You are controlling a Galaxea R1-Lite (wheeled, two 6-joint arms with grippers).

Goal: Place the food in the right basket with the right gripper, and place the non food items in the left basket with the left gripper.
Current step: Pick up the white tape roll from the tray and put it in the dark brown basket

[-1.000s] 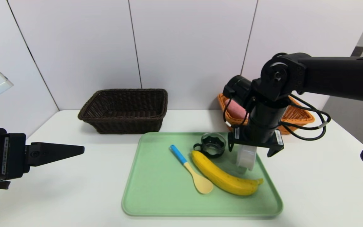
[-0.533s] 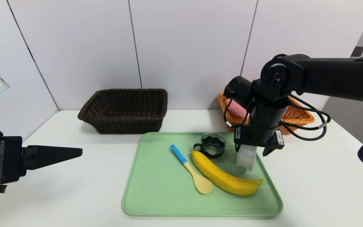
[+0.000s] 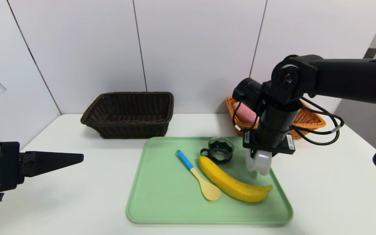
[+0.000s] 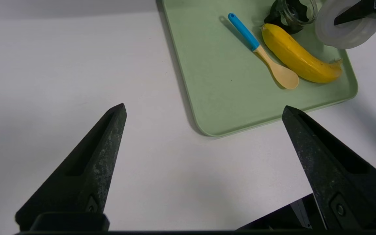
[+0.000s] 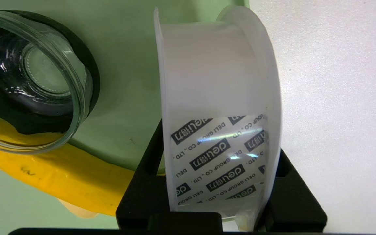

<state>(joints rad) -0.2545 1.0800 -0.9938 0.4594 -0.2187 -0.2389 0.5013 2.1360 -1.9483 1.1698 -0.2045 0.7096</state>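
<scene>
My right gripper (image 3: 259, 154) points down over the green tray's (image 3: 162, 213) right far corner and is shut on the white tape roll (image 3: 258, 162), one black finger on each flat side (image 5: 217, 98). The roll hangs tilted just above the tray. The yellow banana (image 3: 232, 182) lies on the tray, with the blue-handled tan spoon (image 3: 196, 174) to its left. The glass cup (image 3: 220, 150) stands behind the banana. A pink peach (image 3: 243, 112) lies in the orange right basket (image 3: 308, 121). My left gripper (image 4: 204, 109) hovers open over bare table left of the tray.
The dark brown left basket (image 3: 129, 112) stands at the back of the white table, left of the tray. The orange basket is partly hidden behind my right arm. A white wall runs close behind both baskets.
My right gripper's fingers have closed onto the tape roll, and the roll now sits tilted and slightly raised. The left arm has stayed almost still.
</scene>
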